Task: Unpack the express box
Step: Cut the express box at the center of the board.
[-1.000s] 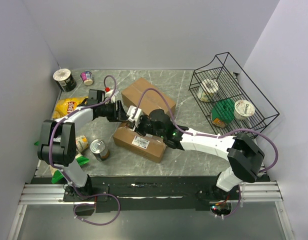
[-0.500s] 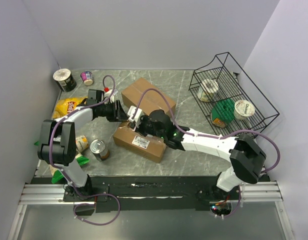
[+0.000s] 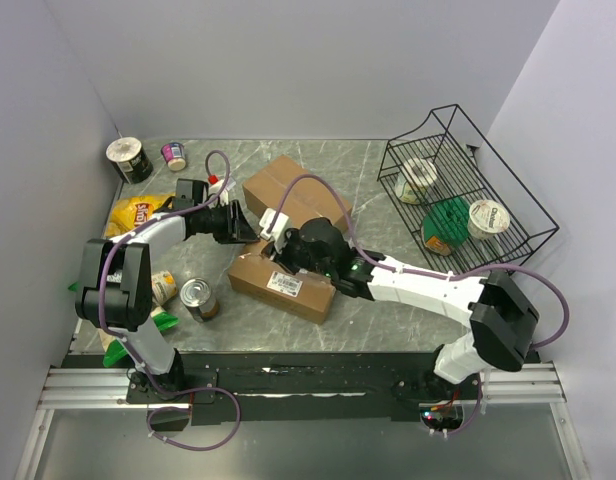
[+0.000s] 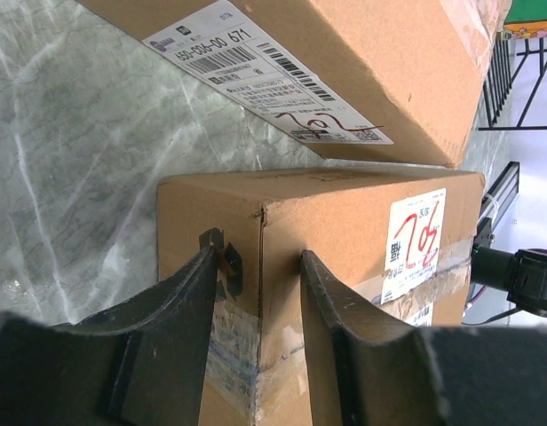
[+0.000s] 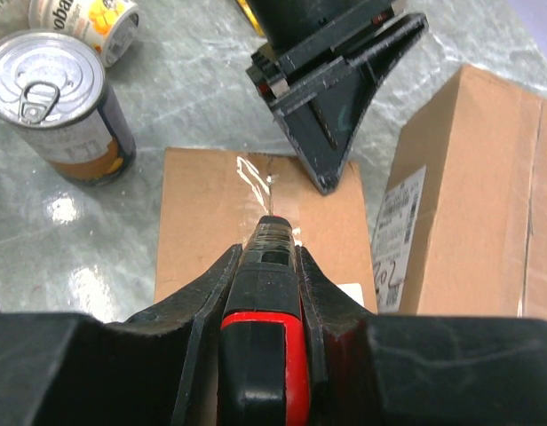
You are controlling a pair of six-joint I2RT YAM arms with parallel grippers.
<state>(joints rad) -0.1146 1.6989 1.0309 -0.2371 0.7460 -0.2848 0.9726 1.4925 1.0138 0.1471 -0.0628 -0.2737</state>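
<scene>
The near cardboard box (image 3: 258,270) lies mid-table with white labels on top; it also shows in the left wrist view (image 4: 344,222) and the right wrist view (image 5: 202,231). A taped seam runs along its top. My left gripper (image 3: 246,228) rests its tips on the box's far-left end, fingers a little apart and straddling the seam (image 4: 256,262); the box's edge is between them. My right gripper (image 5: 272,232) is shut on a black and red box cutter (image 5: 265,311), whose tip sits on the clear tape of the seam. A second box (image 3: 293,190) lies just behind.
A tin can (image 3: 199,299) and a smaller can (image 3: 160,287) stand left of the box. A yellow chips bag (image 3: 136,211) and two cups (image 3: 128,158) are at the far left. A black wire basket (image 3: 518,200) holding containers sits at the right.
My right gripper with the cutter has shifted slightly right over the box. The left gripper and the box behind have not moved, but the near box has shifted slightly right.
</scene>
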